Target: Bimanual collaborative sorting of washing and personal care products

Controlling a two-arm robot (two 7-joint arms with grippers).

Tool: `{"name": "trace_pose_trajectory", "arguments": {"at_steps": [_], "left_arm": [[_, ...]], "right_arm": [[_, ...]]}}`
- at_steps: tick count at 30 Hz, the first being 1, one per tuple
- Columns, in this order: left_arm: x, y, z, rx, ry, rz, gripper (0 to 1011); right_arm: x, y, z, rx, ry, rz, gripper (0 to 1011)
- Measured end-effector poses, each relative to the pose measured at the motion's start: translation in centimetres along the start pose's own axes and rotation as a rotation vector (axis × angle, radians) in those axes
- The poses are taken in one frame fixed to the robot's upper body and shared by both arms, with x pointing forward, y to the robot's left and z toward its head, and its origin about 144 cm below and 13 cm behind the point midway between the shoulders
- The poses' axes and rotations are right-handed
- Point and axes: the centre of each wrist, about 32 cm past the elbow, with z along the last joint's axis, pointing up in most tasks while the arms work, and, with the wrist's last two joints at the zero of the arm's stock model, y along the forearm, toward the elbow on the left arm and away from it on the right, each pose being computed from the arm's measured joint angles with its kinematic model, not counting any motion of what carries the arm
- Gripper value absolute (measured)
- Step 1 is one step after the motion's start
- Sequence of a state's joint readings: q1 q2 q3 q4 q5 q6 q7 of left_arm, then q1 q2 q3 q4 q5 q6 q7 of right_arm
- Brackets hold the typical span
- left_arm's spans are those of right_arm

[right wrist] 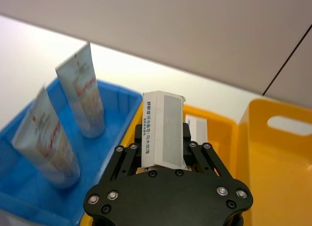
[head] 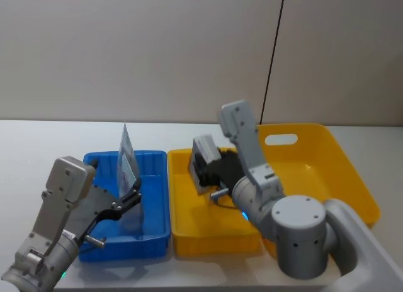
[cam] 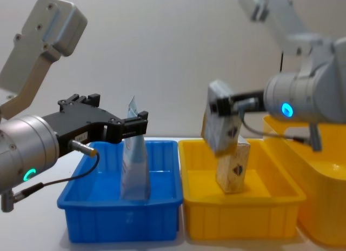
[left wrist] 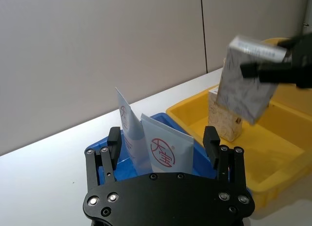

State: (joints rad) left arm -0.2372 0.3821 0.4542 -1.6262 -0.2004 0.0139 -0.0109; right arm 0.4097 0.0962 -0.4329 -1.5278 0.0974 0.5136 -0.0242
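Note:
Two silvery-white tubes (right wrist: 80,92) (right wrist: 46,133) stand upright in the blue tray (cam: 124,229). My left gripper (left wrist: 163,137) is open at their upper part, and the nearer tube (left wrist: 165,150) sits between its spread fingers (left wrist: 210,138), untouched as far as I can see. My right gripper (cam: 224,106) is shut on a cream-tan box (cam: 221,126), holding it tilted above the yellow tray (cam: 238,226). Just below it in that tray stands a second box (cam: 233,167) with a dark diamond mark. In the head view the held box (head: 204,160) hangs over the tray's back part.
A big yellow handled basket (head: 340,166) sits right of the yellow tray, close to my right arm. The blue and yellow trays stand side by side near the table's front edge. White table (head: 56,138) extends to the left and behind.

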Motion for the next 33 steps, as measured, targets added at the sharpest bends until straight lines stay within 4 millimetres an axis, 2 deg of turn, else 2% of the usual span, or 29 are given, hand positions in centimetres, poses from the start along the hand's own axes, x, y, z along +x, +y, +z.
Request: {"name": "trace_pose_trajectory", "arguments": {"at_steps": [7, 11, 16, 24, 33], "left_arm": [[0.0, 0.0, 0.0, 0.000, 0.000, 0.000, 1001], [0.0, 0.0, 0.0, 0.000, 0.000, 0.000, 1001], [0.0, 0.0, 0.0, 0.000, 0.000, 0.000, 1001], [0.0, 0.0, 0.0, 0.000, 0.000, 0.000, 1001], [0.0, 0.0, 0.0, 0.000, 0.000, 0.000, 1001]], "right_arm": [[1.0, -1.1, 2.2, 0.099, 0.002, -0.030, 364], [2.2, -1.7, 3.5, 0.152, -0.005, -0.076, 364], [3.7, -2.1, 4.2, 0.176, -0.013, -0.129, 364], [6.7, -2.8, 4.4, 0.147, -0.016, -0.214, 364], [10.1, -3.6, 3.6, 0.053, -0.006, -0.278, 364]]}}
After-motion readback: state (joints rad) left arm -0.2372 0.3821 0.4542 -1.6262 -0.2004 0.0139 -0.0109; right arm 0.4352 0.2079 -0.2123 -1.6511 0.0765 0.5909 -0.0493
